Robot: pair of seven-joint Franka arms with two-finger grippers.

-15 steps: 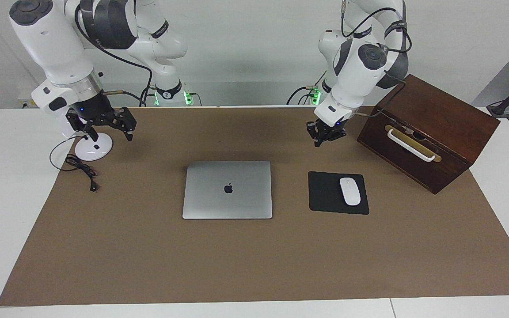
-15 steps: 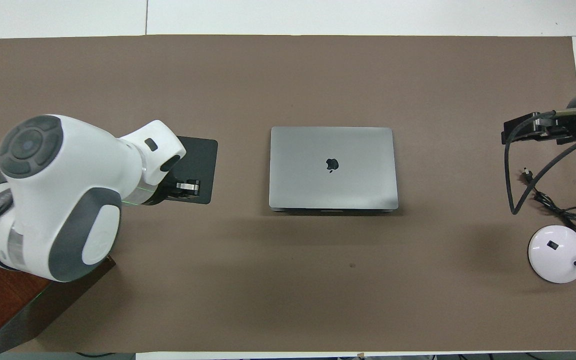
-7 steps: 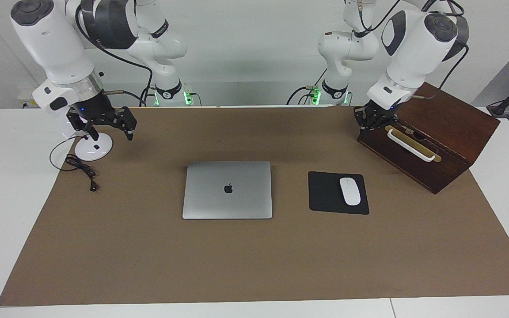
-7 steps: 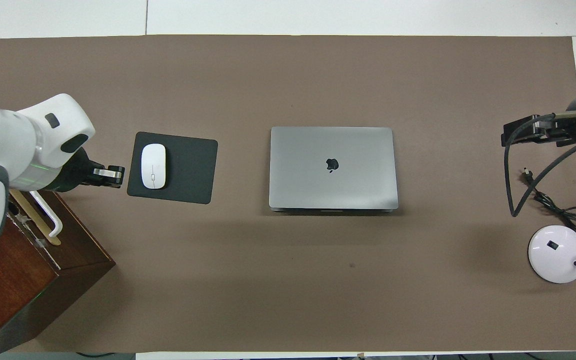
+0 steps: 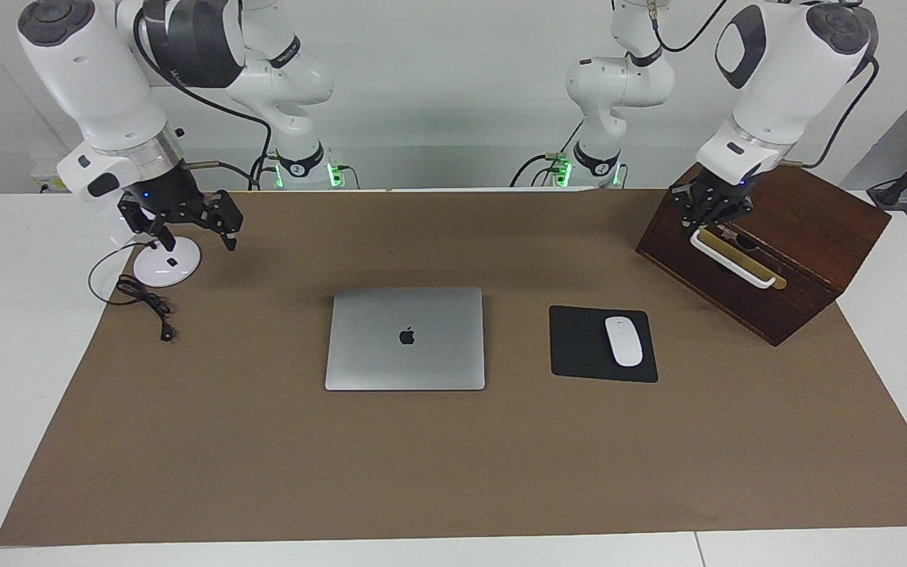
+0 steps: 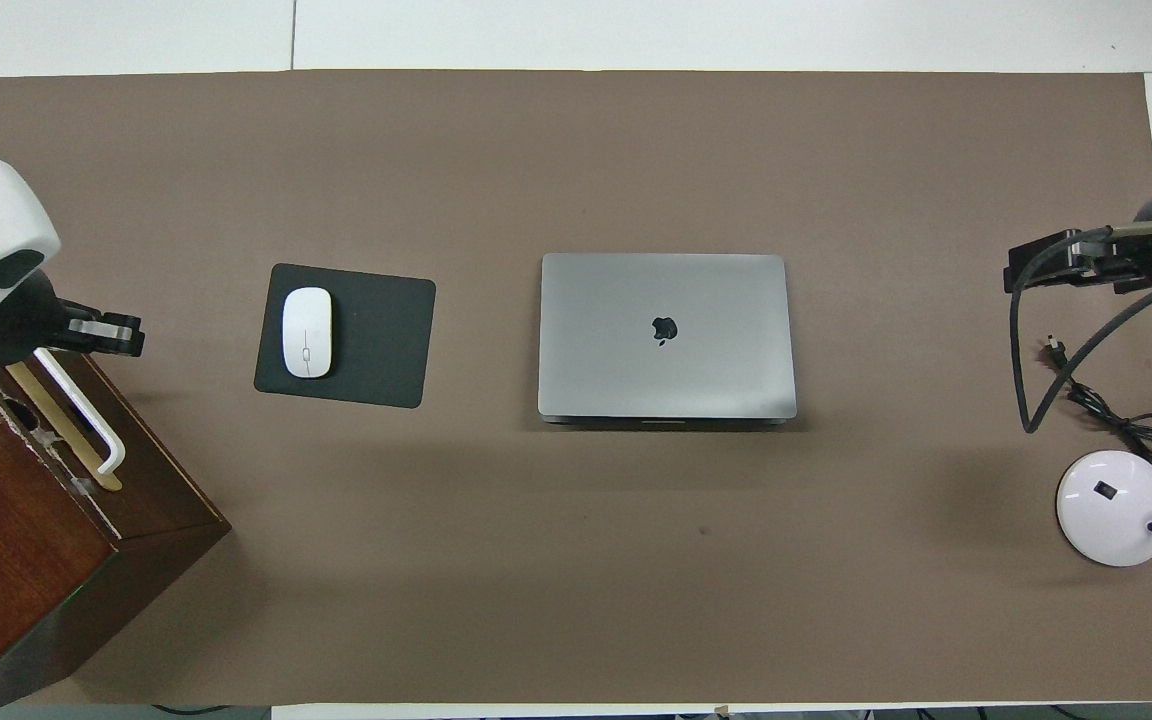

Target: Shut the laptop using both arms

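The laptop lay flat on the brown mat at the middle of the surface, lid down and logo uppermost. No keyboard or screen showed in either view, so the closing appeared already done. Its long axis ran across the surface, from one arm's end toward the other's.

Both end effectors stood well apart from the laptop, one toward each end of the surface, with the laptop between them. Judged from the facing view, the right arm was clearly the nearer, and any further press on the lid would call for each to travel inward toward the middle.

The left end effector was up over the wooden box at the left arm's end of the surface, just above the box's white handle. Its fingertips were together and nothing was seen between them. Whether it touched the handle or the box could not be told from these views.

The right end effector hung over the mat's edge at the right arm's end, beside the round white base and the loose black cable. Its fingers stood spread wide and held nothing.

The black mouse pad with the white mouse on it lay between the laptop and the box, touched by neither end effector.
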